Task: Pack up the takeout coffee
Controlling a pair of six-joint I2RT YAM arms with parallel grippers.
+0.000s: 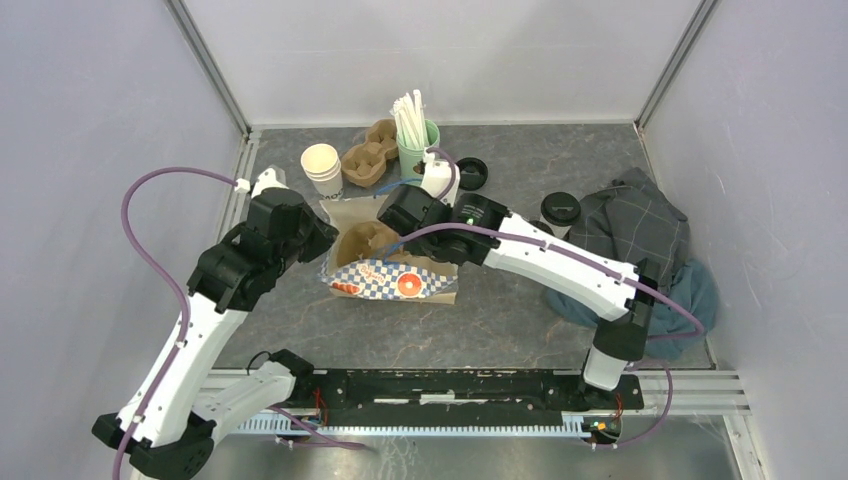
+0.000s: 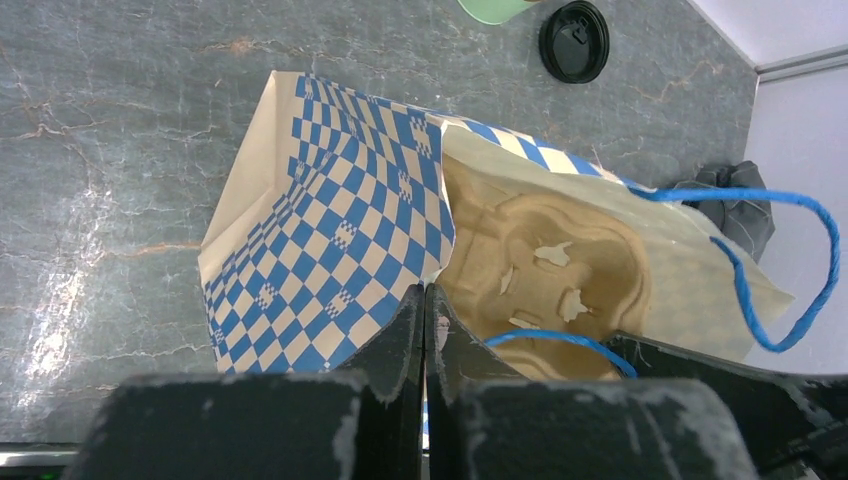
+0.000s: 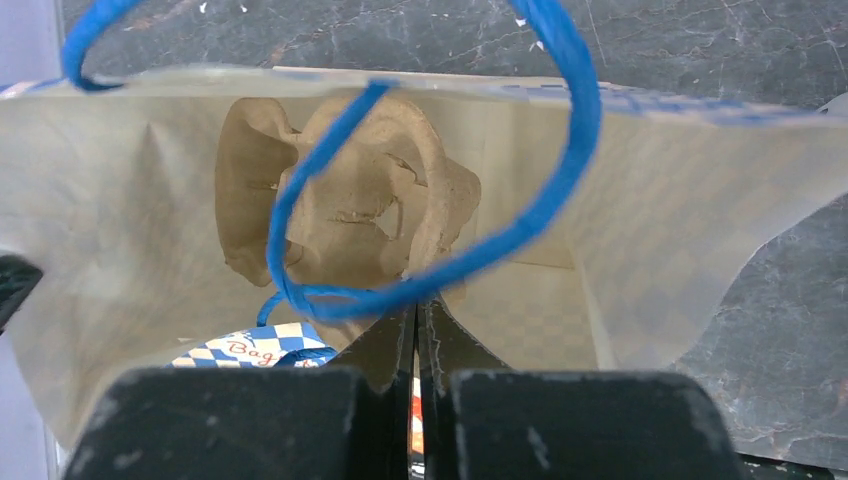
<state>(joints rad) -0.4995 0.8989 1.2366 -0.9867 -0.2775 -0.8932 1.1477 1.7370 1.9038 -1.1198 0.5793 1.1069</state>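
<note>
grey marbled desk, pale walls all round. checkered bag lies on its side, cardboard carrier in its mouth; i reckon it's the bag-opening step, left jaws and right jaws both pressed together at its rim. takeout coffee stands by the cloth, so next one arm must fetch it.

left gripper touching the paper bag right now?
Touching. In the left wrist view, the left gripper is shut, and the checkered rim of the paper bag runs straight into its pinched fingertips.
</note>
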